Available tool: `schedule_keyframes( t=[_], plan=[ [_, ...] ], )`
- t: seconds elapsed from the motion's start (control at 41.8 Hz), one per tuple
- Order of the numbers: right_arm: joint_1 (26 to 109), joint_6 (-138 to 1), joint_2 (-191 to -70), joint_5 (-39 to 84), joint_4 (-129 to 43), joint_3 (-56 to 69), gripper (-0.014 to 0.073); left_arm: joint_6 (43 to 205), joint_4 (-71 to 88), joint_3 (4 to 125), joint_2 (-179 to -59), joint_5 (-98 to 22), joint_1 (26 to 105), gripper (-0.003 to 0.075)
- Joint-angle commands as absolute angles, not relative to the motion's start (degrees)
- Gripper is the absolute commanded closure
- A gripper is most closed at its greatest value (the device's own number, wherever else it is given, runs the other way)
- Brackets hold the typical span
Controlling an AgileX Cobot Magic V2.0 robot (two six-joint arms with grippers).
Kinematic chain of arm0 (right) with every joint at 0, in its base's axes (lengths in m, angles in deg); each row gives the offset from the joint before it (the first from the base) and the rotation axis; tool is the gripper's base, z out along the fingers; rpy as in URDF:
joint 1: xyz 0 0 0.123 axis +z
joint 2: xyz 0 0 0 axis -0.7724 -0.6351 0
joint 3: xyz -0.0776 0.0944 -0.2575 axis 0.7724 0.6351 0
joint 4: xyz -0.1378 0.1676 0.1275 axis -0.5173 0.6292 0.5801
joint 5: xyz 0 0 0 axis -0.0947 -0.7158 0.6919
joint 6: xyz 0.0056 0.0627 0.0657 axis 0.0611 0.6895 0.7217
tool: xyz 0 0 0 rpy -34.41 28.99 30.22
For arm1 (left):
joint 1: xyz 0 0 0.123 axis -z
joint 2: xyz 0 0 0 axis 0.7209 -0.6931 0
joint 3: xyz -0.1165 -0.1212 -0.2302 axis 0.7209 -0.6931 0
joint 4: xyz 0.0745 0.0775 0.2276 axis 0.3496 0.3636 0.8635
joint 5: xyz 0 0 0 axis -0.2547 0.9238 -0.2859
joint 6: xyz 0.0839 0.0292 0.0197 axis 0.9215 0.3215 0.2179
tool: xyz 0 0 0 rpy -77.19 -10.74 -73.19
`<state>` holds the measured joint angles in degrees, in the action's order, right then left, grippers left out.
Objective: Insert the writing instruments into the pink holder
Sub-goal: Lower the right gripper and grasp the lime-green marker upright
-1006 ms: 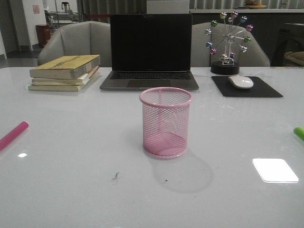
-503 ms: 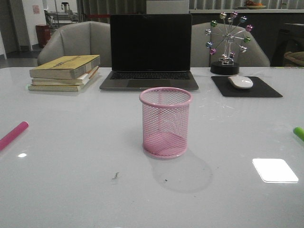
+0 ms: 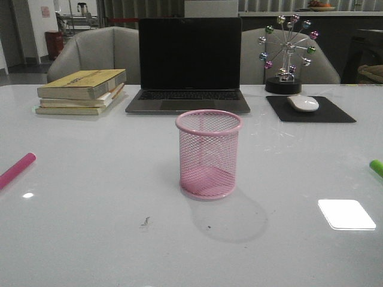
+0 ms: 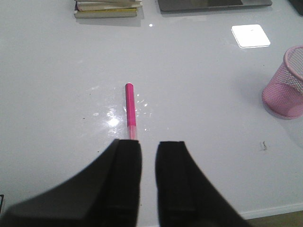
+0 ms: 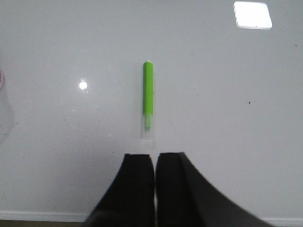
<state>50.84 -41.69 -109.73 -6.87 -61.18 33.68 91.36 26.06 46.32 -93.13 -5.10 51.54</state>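
Nothing gripped yet, nothing in the cup. Pink wire-mesh cylindrical holder [image 3: 209, 153] standing upright and empty mid-counter, in front of the open, dark-screened laptop [image 3: 189, 64].

Magenta pink marker pen [image 4: 130, 108] lying flat on the glossy white counter [image 3: 90, 227], far out on the left edge in the front view, well apart from the holder. Seen from the left wrist: left gripper [image 4: 148, 146] hovering above it, black fingers [image 4: 127, 165] parted by a narrow gap, holding nothing. Marker's pale end just past the fingertips, long axis running straight away from them, offset slightly toward one finger rather than centred in the gap.

Lime green marker pen [image 5: 148, 100] flat on the right edge, likewise well clear of the holder. Right gripper [image 5: 154, 158] above it, fingers nearly touching, only a thin slit between, empty. Clear cap end nearest, axis again pointing straight ahead.

Each marker nearest its own arm; likely wider opening needed first, especially on the right.
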Motion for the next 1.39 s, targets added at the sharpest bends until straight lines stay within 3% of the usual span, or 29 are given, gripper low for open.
schedule_keyframes(
  t=[0.0,0.072,0.12,0.287,0.79,1.365],
  plan=[
    [50.5,-41.7,-113.8,-3.5,-62.0,32.1,0.0190,91.0,24.9,47.8,-93.7,-10.1,51.5,0.0286],
    [50.3,-41.3,-116.5,-3.5,-62.1,31.8,0.0128,91.0,24.9,47.8,-93.7,-10.4,51.5,0.0198],
    [50.2,-40.5,-118.4,-3.4,-62.1,31.3,0.0128,91.1,25.1,47.8,-93.7,-10.6,51.5,0.0183],
    [49.5,-39.2,-128.3,-3.2,-62.0,27.4,0.0128,93.1,24.7,47.7,-93.7,-11.0,52.5,0.0206],
    [46.9,-39.8,-160.9,-5.1,-58.9,7.7,0.0128,93.1,24.4,47.5,-93.7,-12.0,67.9,0.0266],
    [47.0,-47.2,-180.7,-8.1,-53.5,-8.1,0.0128,93.1,24.4,47.4,-93.7,-12.0,68.3,0.0266]
  ],
)
